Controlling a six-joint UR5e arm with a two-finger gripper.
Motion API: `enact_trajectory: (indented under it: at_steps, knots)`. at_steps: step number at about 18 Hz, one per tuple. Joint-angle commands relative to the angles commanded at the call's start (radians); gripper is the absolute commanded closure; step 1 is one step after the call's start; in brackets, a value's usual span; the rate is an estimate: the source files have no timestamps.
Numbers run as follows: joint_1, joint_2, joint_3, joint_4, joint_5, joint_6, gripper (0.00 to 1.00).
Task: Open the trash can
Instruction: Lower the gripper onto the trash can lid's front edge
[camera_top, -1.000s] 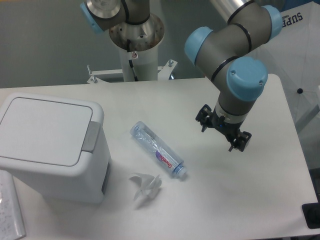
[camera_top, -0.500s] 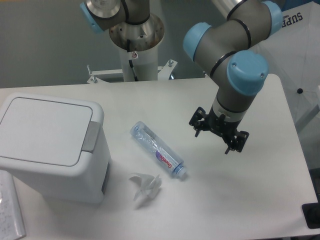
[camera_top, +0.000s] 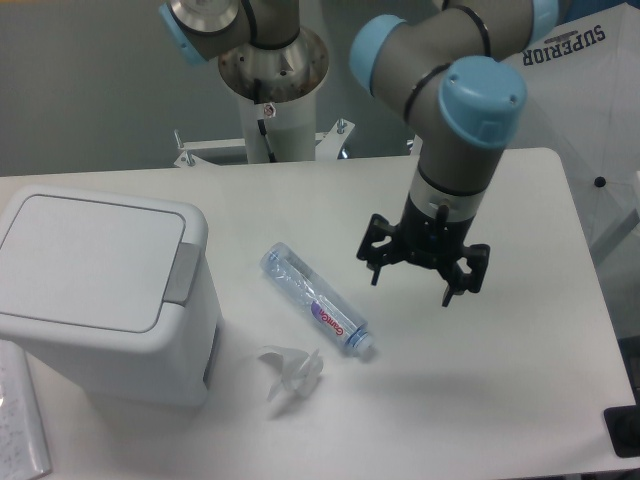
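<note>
The trash can (camera_top: 100, 290) is sitting at the left side of the table (camera_top: 520, 400), with its flat white lid (camera_top: 85, 258) lying shut, so nothing of its inside is showing. The grey push tab (camera_top: 181, 273) is facing right, at the lid's right edge. Just right of the bin, a clear plastic bottle (camera_top: 315, 300) is lying on its side, slanting from upper left to lower right, its cap end pointing toward the near right; it is looking empty, though its clear walls make that hard to tell. A small clear crumpled piece of plastic (camera_top: 290, 375) is resting just below the bottle, near the bin's lower right corner. The gripper (camera_top: 424, 268) is hanging over the table right of the bottle, well apart from the bin, its two fingers spread wide with nothing between them. A thick white object (camera_top: 20, 415) is lying at the near left corner, beside the bin.
</note>
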Motion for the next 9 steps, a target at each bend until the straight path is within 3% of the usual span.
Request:
enact_trajectory:
  at_steps: [4,9]
  knots:
    - [-0.072,0.008,0.043,0.005,-0.009,-0.158,0.00]
    - [-0.110,0.012,0.048,0.005,-0.112,-0.200,0.00]
